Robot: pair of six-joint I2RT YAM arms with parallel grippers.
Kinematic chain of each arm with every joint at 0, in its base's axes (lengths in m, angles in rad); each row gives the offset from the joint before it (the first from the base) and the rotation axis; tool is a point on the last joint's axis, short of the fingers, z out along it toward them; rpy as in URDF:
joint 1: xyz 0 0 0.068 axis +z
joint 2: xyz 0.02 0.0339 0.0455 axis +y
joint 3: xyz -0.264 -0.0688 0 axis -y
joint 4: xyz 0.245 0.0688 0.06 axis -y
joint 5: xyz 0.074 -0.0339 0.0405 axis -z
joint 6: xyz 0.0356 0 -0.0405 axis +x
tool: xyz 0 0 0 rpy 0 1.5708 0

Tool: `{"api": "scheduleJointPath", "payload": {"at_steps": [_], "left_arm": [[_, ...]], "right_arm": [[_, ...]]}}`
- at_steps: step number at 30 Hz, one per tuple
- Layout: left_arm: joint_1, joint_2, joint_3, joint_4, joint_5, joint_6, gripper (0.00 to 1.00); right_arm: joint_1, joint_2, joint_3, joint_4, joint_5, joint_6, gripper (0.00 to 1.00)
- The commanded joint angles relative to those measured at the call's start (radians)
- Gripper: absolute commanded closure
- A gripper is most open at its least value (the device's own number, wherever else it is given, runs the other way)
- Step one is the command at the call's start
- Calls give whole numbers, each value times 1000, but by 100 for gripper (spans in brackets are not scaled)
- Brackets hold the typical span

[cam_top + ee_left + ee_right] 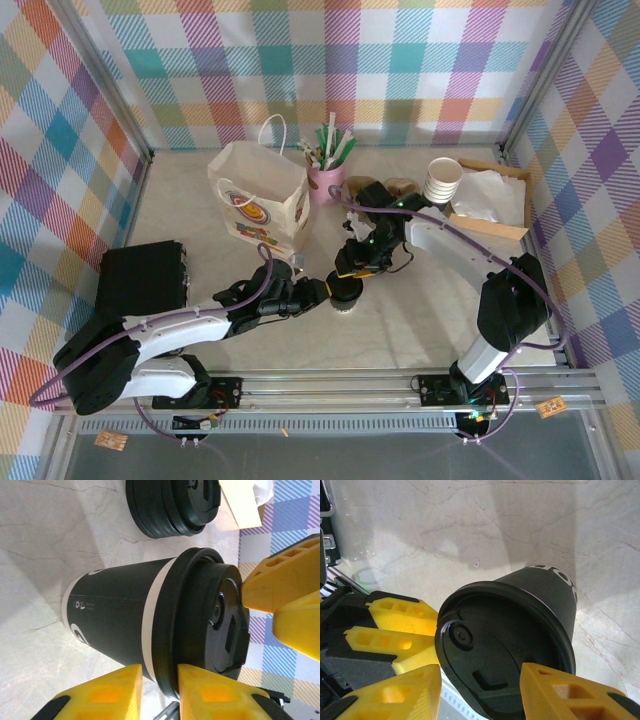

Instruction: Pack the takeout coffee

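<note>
The takeout coffee stands upright mid-table: a black paper cup with a white band and a round black lid. My left gripper reaches in from the left. Its yellow fingers sit one above the other, and the gripper is shut on the lid's rim. My right gripper comes down from above and is open. Its fingers straddle the lid top, and one fingertip rests against the lid.
A printed paper bag stands open behind the cup, with a pink cup of straws beside it. A squat black lid stack, a stack of white cups and a cardboard tray lie at the back right. A black box sits at the left.
</note>
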Motion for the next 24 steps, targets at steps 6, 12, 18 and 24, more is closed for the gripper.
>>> {"api": "scheduleJointPath", "payload": {"at_steps": [6, 12, 18, 24], "left_arm": [[-7, -33, 86, -318, -70, 105, 70], [-6, -9, 180, -359, -35, 149, 66], [-6, -20, 242, -413, -42, 174, 65], [-6, -28, 244, -423, -4, 185, 65]], "right_arm": [[11, 10, 68, -63, 56, -8, 53], [11, 3, 89, -55, 35, 15, 53], [10, -44, 87, -62, 77, 24, 55], [4, -137, -15, -52, 161, 33, 66]]}}
